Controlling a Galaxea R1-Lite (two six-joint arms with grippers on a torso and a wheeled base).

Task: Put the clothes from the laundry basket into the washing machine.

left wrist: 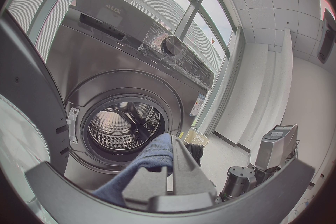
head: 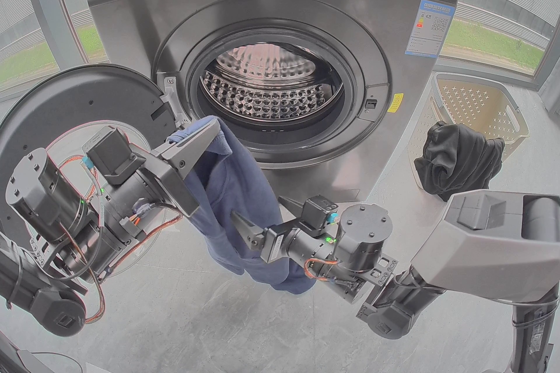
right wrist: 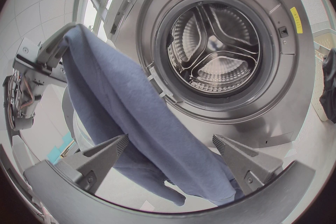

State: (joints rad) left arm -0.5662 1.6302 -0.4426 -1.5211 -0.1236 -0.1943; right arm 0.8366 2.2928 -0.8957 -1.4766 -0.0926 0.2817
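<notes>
Left pincer clamps the blue garment, hanging lengthwise downward just before the washer's open drum; right pincer gapes wide at its lower part.

Black cylindrical joints, orange cables, grey wedge-fingered left end effector

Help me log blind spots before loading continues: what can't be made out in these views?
- Head view: inside of the laundry basket, covered by the black garment over its rim and the right arm.
- Head view: lower end of the blue garment, behind the right gripper.
- Left wrist view: where the left gripper pinches that garment, hidden by its fingers.
- All views: front of the drum floor, below the door rim.
</notes>
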